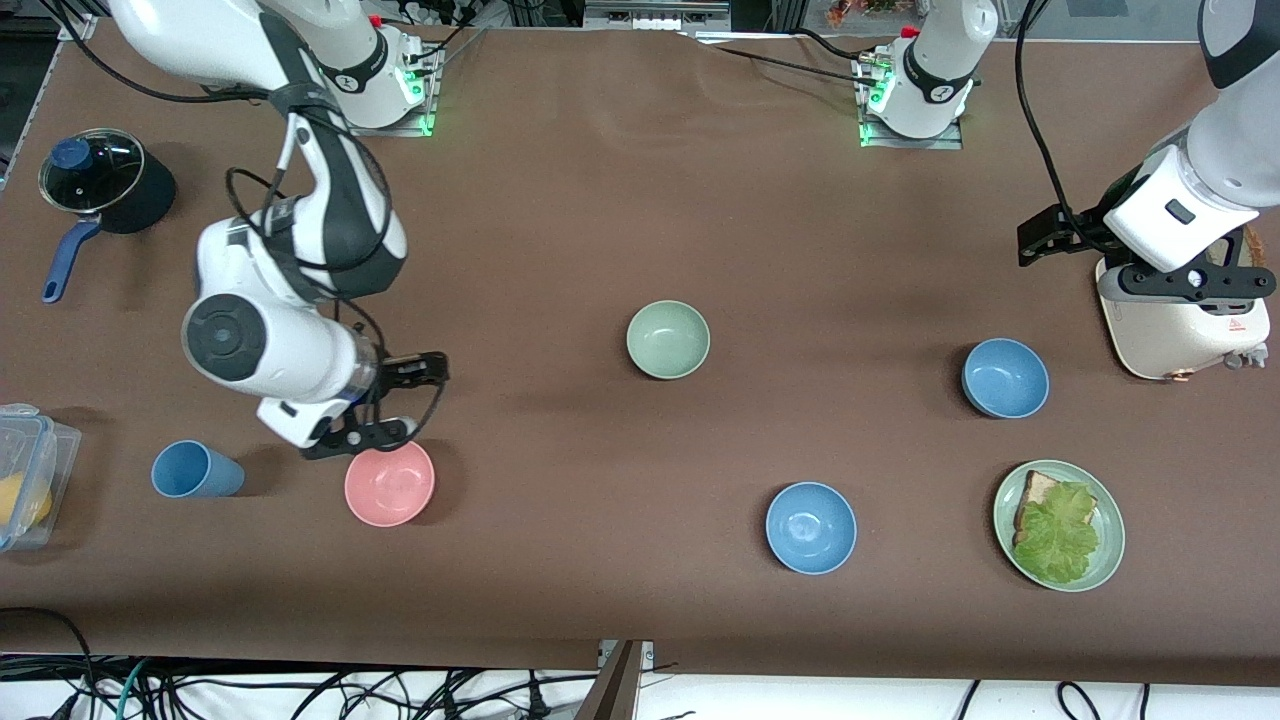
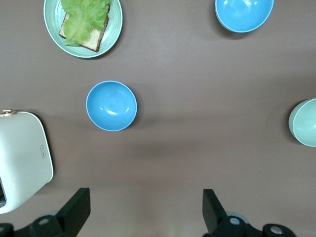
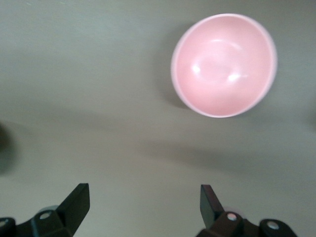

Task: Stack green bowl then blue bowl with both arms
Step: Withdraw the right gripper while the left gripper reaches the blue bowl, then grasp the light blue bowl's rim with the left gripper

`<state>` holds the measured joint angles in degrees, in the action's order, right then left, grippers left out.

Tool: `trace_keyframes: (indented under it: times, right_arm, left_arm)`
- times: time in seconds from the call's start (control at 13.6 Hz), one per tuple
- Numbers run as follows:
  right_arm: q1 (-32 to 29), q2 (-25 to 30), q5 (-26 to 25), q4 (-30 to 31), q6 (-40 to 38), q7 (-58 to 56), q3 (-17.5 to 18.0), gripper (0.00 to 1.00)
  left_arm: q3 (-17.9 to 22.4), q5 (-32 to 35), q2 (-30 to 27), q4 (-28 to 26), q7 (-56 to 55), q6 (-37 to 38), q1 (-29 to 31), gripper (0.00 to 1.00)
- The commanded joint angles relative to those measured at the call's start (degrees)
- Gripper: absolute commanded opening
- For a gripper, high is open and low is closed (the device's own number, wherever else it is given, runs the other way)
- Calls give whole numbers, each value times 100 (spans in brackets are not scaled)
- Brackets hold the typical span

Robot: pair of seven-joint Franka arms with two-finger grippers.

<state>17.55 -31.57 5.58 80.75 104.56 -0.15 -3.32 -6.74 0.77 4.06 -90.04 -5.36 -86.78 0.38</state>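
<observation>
The pale green bowl (image 1: 668, 339) stands alone mid-table and shows at the edge of the left wrist view (image 2: 305, 122). One blue bowl (image 1: 1005, 377) (image 2: 111, 105) sits near the toaster. The other blue bowl (image 1: 810, 527) (image 2: 244, 12) sits nearer the front camera. My left gripper (image 1: 1195, 285) (image 2: 145, 192) is open and empty, high up by the toaster, apart from all the bowls. My right gripper (image 1: 368, 436) (image 3: 144, 187) is open and empty, above the table beside the pink bowl (image 1: 389, 483) (image 3: 223, 64).
A white toaster (image 1: 1180, 310) (image 2: 22, 158) stands at the left arm's end. A green plate (image 1: 1108, 560) (image 2: 114, 29) holds bread and lettuce. A blue cup (image 1: 195, 470), a clear box (image 1: 25, 475) and a lidded pot (image 1: 100, 180) are at the right arm's end.
</observation>
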Motion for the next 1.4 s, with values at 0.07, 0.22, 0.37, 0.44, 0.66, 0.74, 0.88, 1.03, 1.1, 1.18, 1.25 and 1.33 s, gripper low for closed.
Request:
trace_keyframes:
  times: [0.07, 0.22, 0.37, 0.44, 0.66, 0.74, 0.88, 1.03, 1.1, 1.18, 1.25, 1.33]
  right_arm:
    - [64, 256, -31, 98, -312, -784, -668, 99]
    - [46, 440, 13, 98, -680, -794, -889, 99]
    - [-59, 677, 4, 142, -813, -811, -916, 99]
    - [-120, 801, -13, 142, -936, -829, -899, 99]
    - [-164, 1292, -57, 291, -946, -794, -872, 99]
    - [-191, 1468, -109, 361, -955, -802, -872, 99]
    - [-270, 1785, -460, 397, -972, -820, -846, 99]
    - [-436, 2014, -541, 397, -938, -820, -837, 99]
    - [-585, 2093, -532, 397, -920, -829, -767, 99]
    - [-708, 2207, -523, 397, -928, -829, -688, 99]
    - [-770, 2347, -506, 467, -963, -820, -644, 99]
    - [-815, 2479, -514, 607, -972, -794, -592, 99]
  left_arm:
    - [-11, -130, 113, 171, 96, 47, 49, 100]
    - [-11, -121, 174, 179, 122, 47, 41, 100]
    - [-11, -121, 297, 188, 131, -22, 32, 100]
    - [6, -112, 445, 188, 131, -162, 58, 100]
    - [24, -103, 788, 179, 140, -777, 146, 100]
    - [15, -103, 1007, 179, 149, -918, 137, 100]
    - [-2, -33, 1438, 118, 149, -1383, 120, 100]
    - [6, -7, 1772, 22, 253, -1753, 120, 100]
    - [15, 2, 1931, -66, 376, -2068, 163, 100]
    - [33, 28, 2054, -206, 604, -2384, 207, 100]
    - [33, 28, 2195, -312, 780, -2579, 303, 100]
    - [33, 28, 2274, -400, 825, -2668, 383, 100]
